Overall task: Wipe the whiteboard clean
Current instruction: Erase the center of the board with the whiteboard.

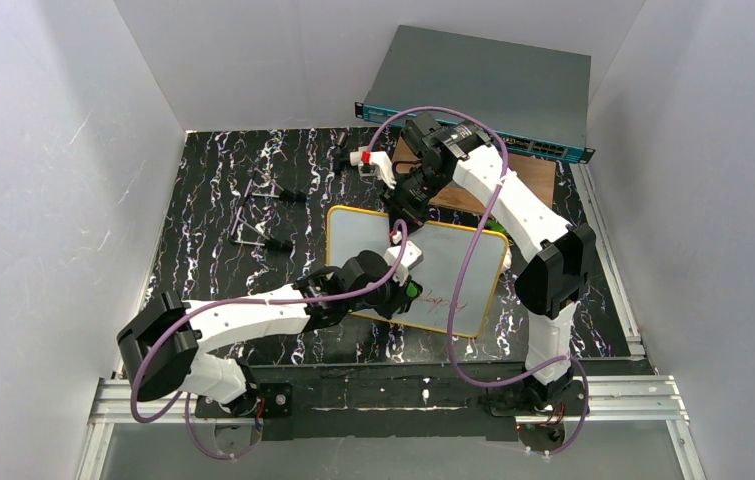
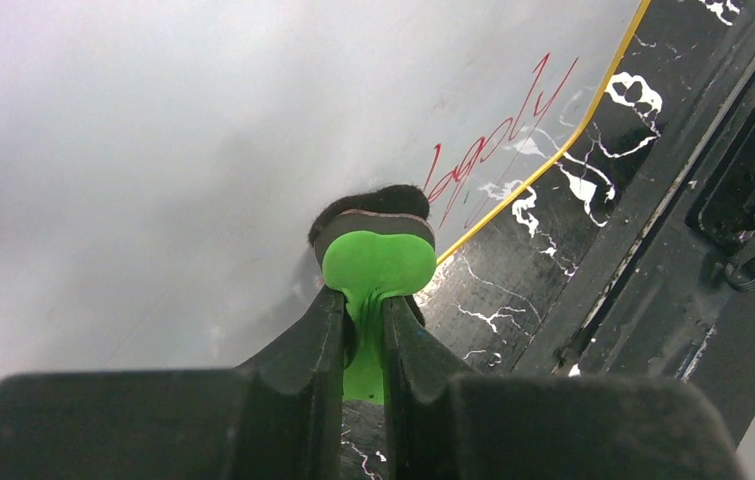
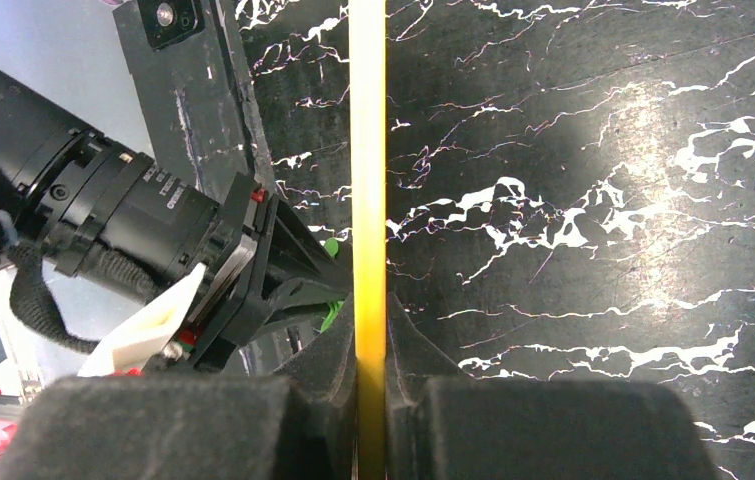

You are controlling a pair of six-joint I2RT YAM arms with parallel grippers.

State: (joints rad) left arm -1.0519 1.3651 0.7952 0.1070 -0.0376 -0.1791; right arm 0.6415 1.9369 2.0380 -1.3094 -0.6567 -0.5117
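Site: whiteboard (image 1: 443, 262) tilted up mid-counter (image 1: 213, 190), nudged toward 3 o'clock. Left tool (image 2: 363, 330) clamped tight on green eraser (image 2: 378, 262), pad down; red writing (image 2: 498, 150) at 3 o'clock. Right tool (image 3: 369, 340) pinched closed on yellow rim (image 3: 368, 150). Risk: pad overruns the near rim just beside it; board pivots if the pinch slips. Open board toward 10 o'clock.

A lab test cell: white enclosure walls (image 1: 53, 150), aluminium mounting rails (image 1: 403, 396), black marbled tabletop (image 1: 213, 200), rack-style network switch (image 1: 483, 90) behind.

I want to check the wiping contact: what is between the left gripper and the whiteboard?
A green eraser: the left gripper is shut on its handle, its dark felt face toward the whiteboard. The left wrist view shows this.
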